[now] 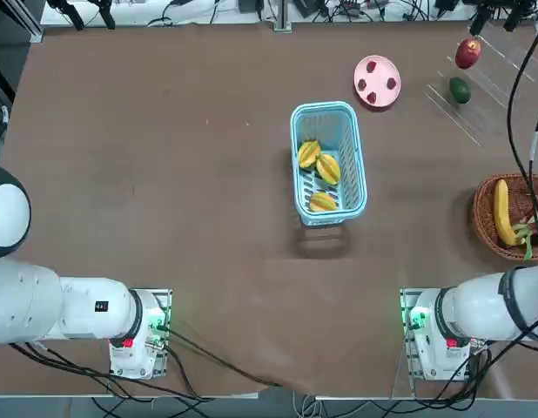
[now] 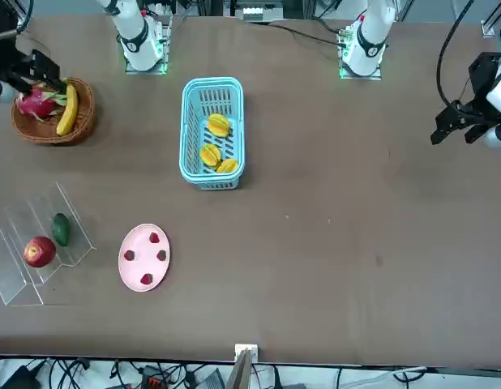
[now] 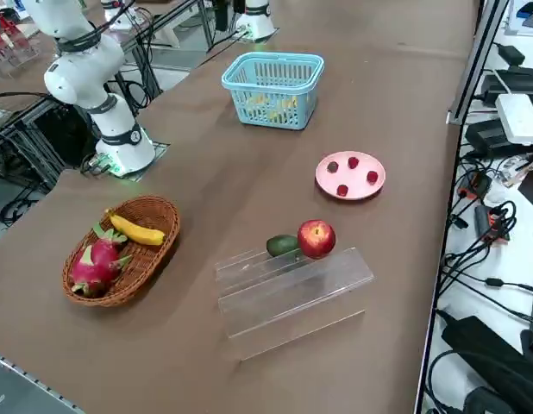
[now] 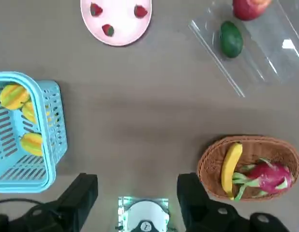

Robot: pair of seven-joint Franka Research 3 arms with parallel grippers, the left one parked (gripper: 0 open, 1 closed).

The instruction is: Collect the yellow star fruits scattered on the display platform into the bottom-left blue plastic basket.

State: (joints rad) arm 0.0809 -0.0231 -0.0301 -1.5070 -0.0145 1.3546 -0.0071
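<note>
Task status: judged complete, or all but. Nearest the robot's bases the brown table is bare. Further out, near mid-table, stands the light blue rectangular plastic basket with slotted walls; all three small yellow ridged star fruits lie inside it, close together on its floor. The front view confirms three fruits within the walls, none over the rim.

To the robot's right, near the table edge, a round brown wicker basket holds a long yellow banana and a pink dragon fruit. Beyond the blue basket sits a round pink plate carrying four small red pieces. Farthest out, the clear acrylic tiered display platform bears only a red apple and a dark green avocado-like fruit; no star fruit is left on it. Nothing appears outstanding.

Arm pose: the right gripper hangs high above its own base, pointing straight down, well apart from every object. Its fingers are spread wide and hold nothing.
</note>
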